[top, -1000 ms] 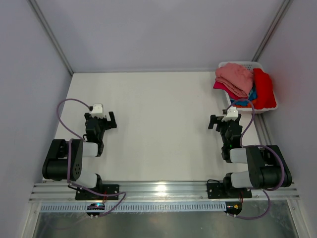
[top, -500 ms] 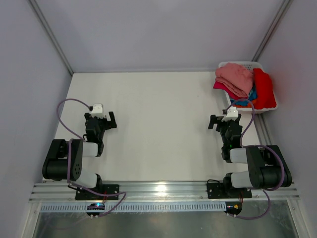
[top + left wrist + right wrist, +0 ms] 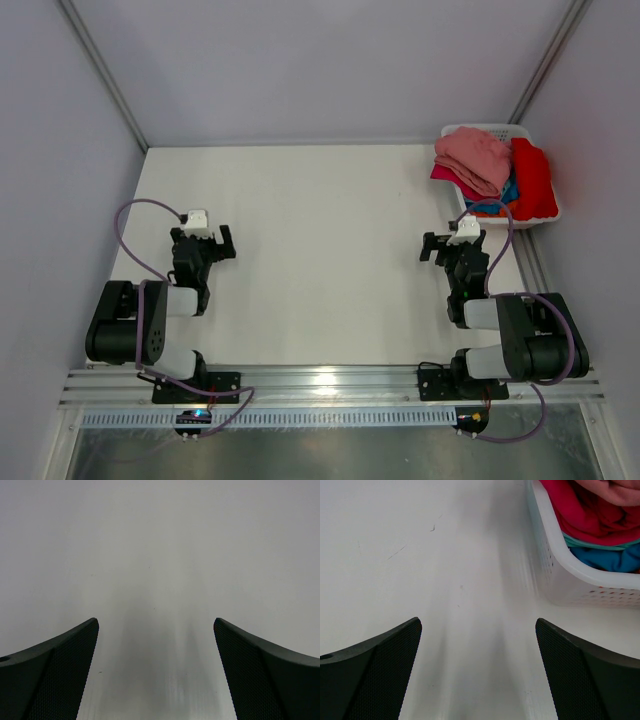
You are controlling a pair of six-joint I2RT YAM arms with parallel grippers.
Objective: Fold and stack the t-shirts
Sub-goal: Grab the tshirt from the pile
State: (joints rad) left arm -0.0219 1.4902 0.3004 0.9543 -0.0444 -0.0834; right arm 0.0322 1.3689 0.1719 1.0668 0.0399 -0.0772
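T-shirts (image 3: 470, 160) lie heaped in the basket (image 3: 480, 129); left pincer (image 3: 155, 623) and right pincer (image 3: 478, 623) both gape empty.

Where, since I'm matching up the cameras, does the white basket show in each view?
Top view: basket at the far right, in the upper half of the picture.
Left wrist: not in it.
Right wrist: basket in the upper right corner.
Shared landmark: the pink shirt lying topmost in it.
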